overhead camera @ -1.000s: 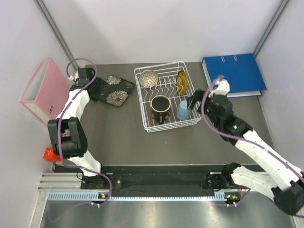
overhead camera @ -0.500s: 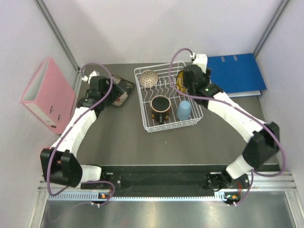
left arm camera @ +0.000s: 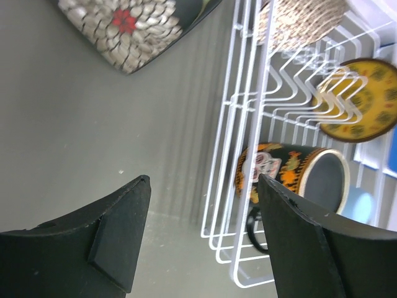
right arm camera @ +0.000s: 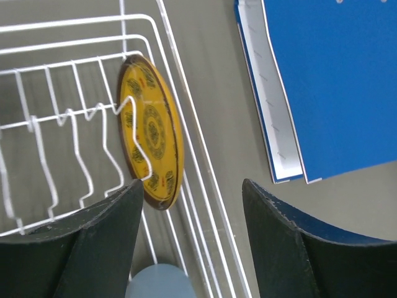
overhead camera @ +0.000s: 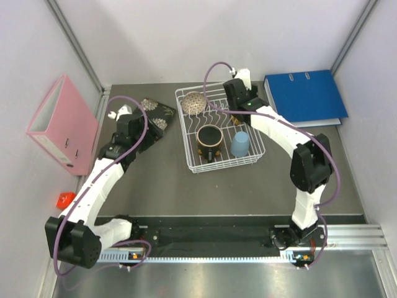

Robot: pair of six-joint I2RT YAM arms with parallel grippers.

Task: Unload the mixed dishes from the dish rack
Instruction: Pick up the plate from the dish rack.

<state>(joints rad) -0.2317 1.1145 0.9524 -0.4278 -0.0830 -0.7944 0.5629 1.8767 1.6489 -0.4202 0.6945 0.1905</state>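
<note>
The dish rack (overhead camera: pixel 226 165) stands at the far middle of the surface (overhead camera: pixel 161 186). It holds the speckled bowl (overhead camera: pixel 193 102) in its far left corner, the dark mug (overhead camera: pixel 209 141) and the light-blue cup (overhead camera: pixel 240 144) side by side nearer, and the amber-yellow plate (right arm camera: pixel 152 133) upright among the prongs at its far right. The dark floral plate (overhead camera: pixel 155 112) lies on the surface just left of the rack, with the left gripper (left arm camera: pixel 203 181) open and empty over bare surface beside the rack's left wall. The right gripper (right arm camera: pixel 192 186) is open too, with nothing between its fingers, above the rack's right rim just beside the amber-yellow plate, and the blue binder (overhead camera: pixel 307 96) lies further right.
</note>
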